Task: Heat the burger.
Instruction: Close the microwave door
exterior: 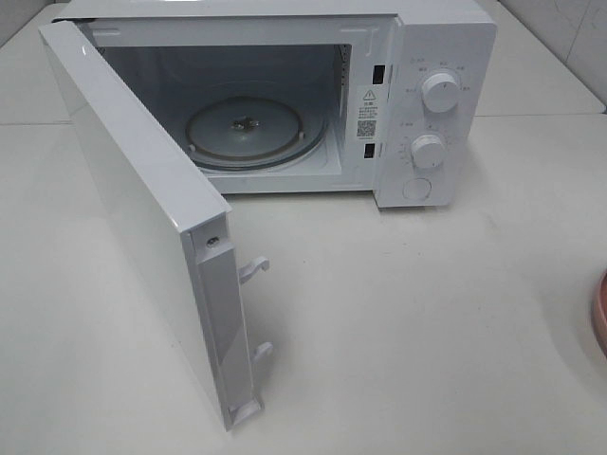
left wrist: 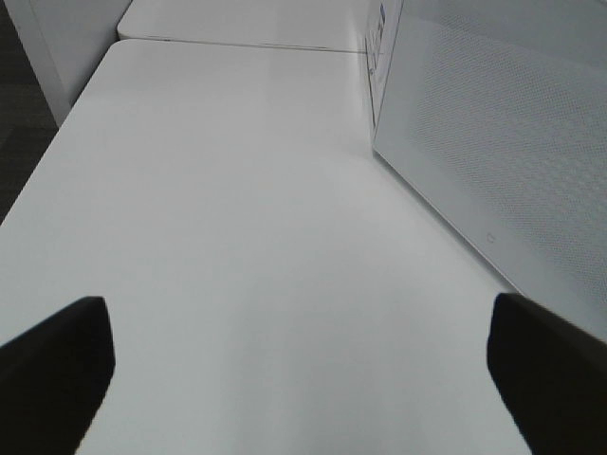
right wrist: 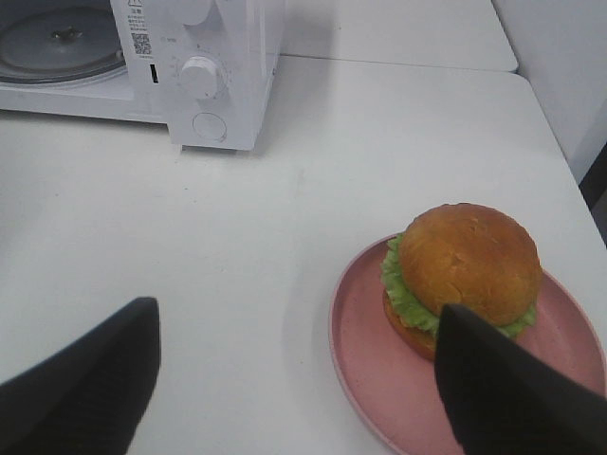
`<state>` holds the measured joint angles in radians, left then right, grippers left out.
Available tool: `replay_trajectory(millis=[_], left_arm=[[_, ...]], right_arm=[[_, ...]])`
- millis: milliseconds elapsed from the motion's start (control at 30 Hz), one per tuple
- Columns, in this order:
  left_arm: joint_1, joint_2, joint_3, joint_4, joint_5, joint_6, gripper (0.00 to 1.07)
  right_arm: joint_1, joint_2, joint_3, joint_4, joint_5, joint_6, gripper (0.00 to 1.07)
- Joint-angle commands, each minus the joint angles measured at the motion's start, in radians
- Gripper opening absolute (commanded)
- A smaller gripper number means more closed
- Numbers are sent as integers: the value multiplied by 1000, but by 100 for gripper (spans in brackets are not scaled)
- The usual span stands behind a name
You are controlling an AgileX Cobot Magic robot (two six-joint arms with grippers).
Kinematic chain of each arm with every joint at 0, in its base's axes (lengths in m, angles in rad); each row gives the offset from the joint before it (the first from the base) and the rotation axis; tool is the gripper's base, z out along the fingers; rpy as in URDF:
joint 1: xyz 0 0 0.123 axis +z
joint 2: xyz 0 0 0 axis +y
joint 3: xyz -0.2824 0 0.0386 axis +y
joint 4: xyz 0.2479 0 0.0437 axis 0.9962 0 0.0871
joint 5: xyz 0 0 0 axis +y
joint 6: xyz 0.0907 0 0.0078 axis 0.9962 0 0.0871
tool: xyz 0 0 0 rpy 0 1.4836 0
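Observation:
The burger point(right wrist: 467, 265), with its golden-brown bun and green lettuce frill, sits on a pink plate point(right wrist: 375, 370) on the white table. My right gripper point(right wrist: 303, 389) hovers just short of it, open and empty; one dark finger point(right wrist: 503, 398) overlaps the plate beside the burger. In the high view only a sliver of the plate point(exterior: 600, 313) shows at the right edge; the burger and both grippers are out of that view. My left gripper point(left wrist: 303, 379) is open over bare table beside the microwave door's perforated face point(left wrist: 493, 142).
The white microwave point(exterior: 436, 104) stands at the back with its door point(exterior: 152, 218) swung wide to the left and the glass turntable point(exterior: 248, 133) bare inside. Two knobs point(exterior: 440, 92) sit on its right panel. The table edge point(left wrist: 38, 180) runs along the left gripper's side.

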<state>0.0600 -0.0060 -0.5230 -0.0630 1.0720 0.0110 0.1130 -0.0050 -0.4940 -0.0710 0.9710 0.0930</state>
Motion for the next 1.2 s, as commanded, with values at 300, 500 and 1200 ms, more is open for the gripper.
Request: replay_trajectory(millis=[300, 500, 1200], left_arm=[[4, 0, 2, -3, -6, 0, 100], [4, 0, 2, -3, -6, 0, 100], [4, 0, 2, -3, -6, 0, 100]], right_arm=[[-6, -27, 4, 3, -11, -7, 76], [-6, -27, 4, 3, -11, -7, 76], [-5, -27, 4, 3, -11, -7, 75]])
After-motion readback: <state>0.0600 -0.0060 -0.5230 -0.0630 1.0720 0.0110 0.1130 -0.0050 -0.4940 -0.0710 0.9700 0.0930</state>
